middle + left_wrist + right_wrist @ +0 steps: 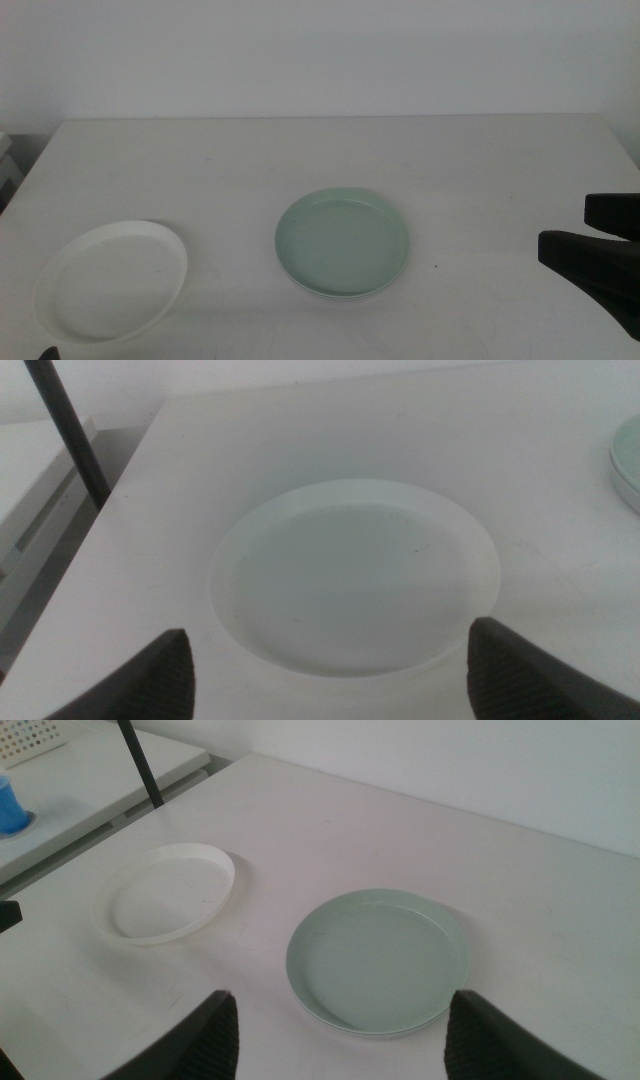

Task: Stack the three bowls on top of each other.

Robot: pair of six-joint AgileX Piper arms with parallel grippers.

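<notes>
Overhead, the white bowl [112, 280] sits at the bench's [330, 170] near left. The mint green bowl [342, 242] lies near centre, resting on the bench, its outer side showing at its near edge. The right claw [600, 240] reaches in from the right edge, well apart from both, its jaws spread. From the left wrist, the left claw [330, 670] hovers released just near the white bowl [355, 575], jaws wide on either side. From the right wrist, the right claw [335, 1035] is open before the green bowl [378, 960], the white bowl [165, 892] beyond to its left.
</notes>
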